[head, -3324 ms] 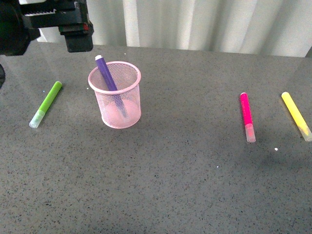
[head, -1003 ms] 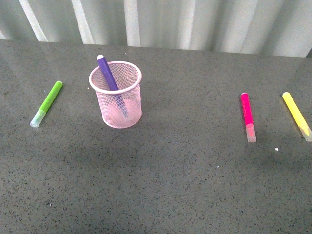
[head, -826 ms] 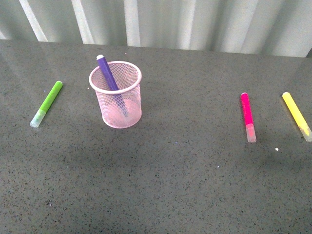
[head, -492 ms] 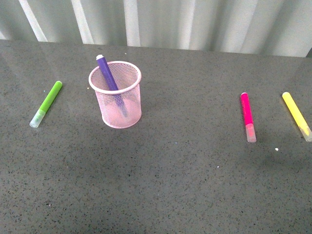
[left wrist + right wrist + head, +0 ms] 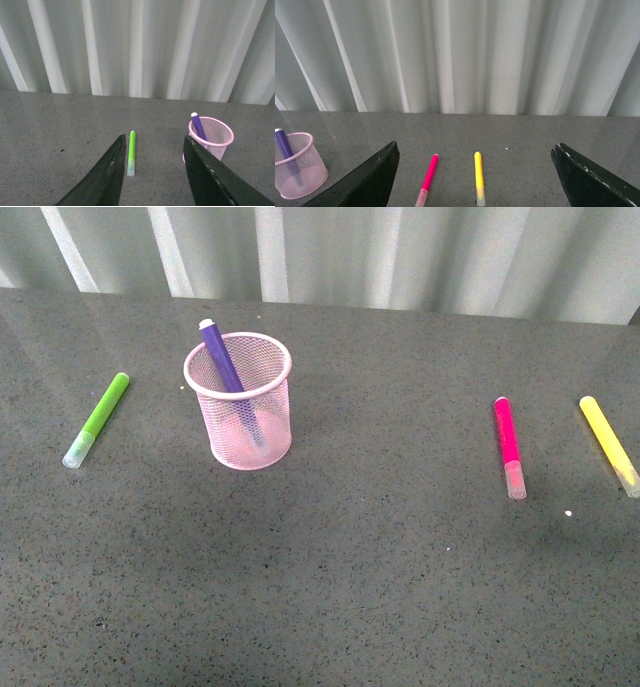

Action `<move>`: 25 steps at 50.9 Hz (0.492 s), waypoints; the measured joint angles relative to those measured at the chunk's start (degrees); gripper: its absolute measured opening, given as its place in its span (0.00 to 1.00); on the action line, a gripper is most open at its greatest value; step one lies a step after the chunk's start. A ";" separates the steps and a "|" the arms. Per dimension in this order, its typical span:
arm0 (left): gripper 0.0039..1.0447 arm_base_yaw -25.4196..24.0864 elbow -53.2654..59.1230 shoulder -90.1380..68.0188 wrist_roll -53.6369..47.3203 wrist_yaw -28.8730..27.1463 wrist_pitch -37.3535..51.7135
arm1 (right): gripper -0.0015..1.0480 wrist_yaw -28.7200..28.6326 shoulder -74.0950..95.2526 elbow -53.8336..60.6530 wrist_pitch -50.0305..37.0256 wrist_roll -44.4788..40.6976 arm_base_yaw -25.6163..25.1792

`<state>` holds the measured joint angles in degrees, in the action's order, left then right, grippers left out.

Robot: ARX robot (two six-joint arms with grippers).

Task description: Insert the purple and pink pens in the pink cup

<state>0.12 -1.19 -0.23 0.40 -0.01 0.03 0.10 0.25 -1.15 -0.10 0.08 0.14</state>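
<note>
The pale pink mesh cup [image 5: 240, 412] stands upright left of centre on the dark table. The purple pen [image 5: 224, 367] leans inside it, its tip above the rim. The hot pink pen [image 5: 509, 445] with a pale cap lies flat on the table at the right. Neither arm shows in the front view. My left gripper [image 5: 154, 171] is open and empty, held back from the cup [image 5: 211, 138] and the purple pen [image 5: 198, 127]. My right gripper [image 5: 475, 172] is wide open and empty, with the pink pen [image 5: 427, 177] lying ahead between its jaws; the cup [image 5: 298, 172] shows there too.
A lime-green marker [image 5: 97, 418] lies left of the cup, also in the left wrist view [image 5: 131, 146]. A yellow marker [image 5: 607, 443] lies right of the pink pen, also in the right wrist view [image 5: 479, 177]. Pale pleated curtains [image 5: 400, 252] close off the table's far edge.
The left gripper, above and behind the cup 3.3 s ago, has left the front view. The pens and cup have not moved over the last second.
</note>
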 joint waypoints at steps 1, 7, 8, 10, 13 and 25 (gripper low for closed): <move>0.44 0.00 0.00 0.00 0.02 0.00 0.00 | 0.93 0.00 0.00 0.00 0.00 0.02 0.00; 0.63 0.00 0.00 0.00 0.02 0.00 0.00 | 0.93 -1.31 6.86 -4.07 9.53 1.09 -0.94; 0.67 0.00 0.00 0.00 0.00 0.00 0.00 | 0.93 -1.49 10.36 -5.18 10.38 0.98 -1.40; 0.72 0.00 0.00 0.00 0.00 0.02 0.00 | 0.93 -1.53 16.17 -6.49 9.31 0.72 -2.12; 0.82 0.00 0.00 0.07 0.00 0.00 0.00 | 0.93 -1.90 28.35 -9.18 3.23 -0.02 -3.17; 0.94 0.00 0.00 0.07 -0.13 0.00 0.00 | 0.93 -0.55 69.33 -22.84 -15.15 -0.52 -0.96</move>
<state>0.12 -1.19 -0.16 0.27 -0.01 0.03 -0.45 69.58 -23.99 -15.25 -0.45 -0.82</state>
